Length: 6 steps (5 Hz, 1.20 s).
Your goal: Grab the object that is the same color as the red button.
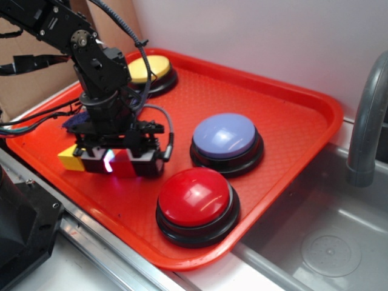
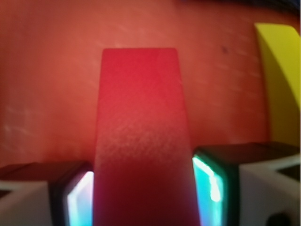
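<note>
A small solid red wedge-like block point(image 2: 141, 141) sits low on the textured orange-red plastic tray point(image 1: 291, 115), near its left side, pinched between the two pads of the black WidowX gripper point(image 1: 121, 162); the wrist view shows both glowing pads point(image 2: 209, 183) pressed flush against the block's sides, so the jaws are clenched on it. Just beside it lies a yellow wedge block point(image 1: 71, 159) of like size, on the far side from the buttons. The large glossy red dome button on a round black base point(image 1: 197, 203) sits near the tray's front edge, apart from the gripper, with a lavender-blue dome button point(image 1: 225, 140) behind it and a smaller yellow dome button point(image 1: 150, 70) at the back. The risk here looks like slip: the block's slanted faces could let it squirt out as it is lifted, or the jaws could nudge the yellow neighbour. The tray rests beside a steel sink point(image 1: 327, 242) with a grey faucet point(image 1: 367, 121), before a pale wall.
</note>
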### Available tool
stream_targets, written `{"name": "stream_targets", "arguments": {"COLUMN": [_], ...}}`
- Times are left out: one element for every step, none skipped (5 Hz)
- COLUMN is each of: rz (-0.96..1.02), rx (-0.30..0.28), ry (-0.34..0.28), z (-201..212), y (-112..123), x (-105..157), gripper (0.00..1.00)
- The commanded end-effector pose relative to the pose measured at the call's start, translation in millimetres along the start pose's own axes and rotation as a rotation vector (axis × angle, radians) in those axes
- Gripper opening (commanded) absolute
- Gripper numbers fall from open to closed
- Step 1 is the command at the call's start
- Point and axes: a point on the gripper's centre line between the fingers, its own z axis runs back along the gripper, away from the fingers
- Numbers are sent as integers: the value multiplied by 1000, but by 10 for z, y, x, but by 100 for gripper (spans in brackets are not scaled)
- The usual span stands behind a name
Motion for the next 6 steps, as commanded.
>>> {"name": "stream_targets", "arguments": {"rz": [-267,-373,-474,-573,-601,-582], "rx": [11,8,-3,37,25,7], "ry": [-85,-97,-73,-61,-96,-109], "z": [621,996,1348,1540,1722,1774], "y": [-180,-216,-246,-233,-199,-150], "x": [185,185,208,278,295,315], "gripper": [0,0,0,0,0,0]}}
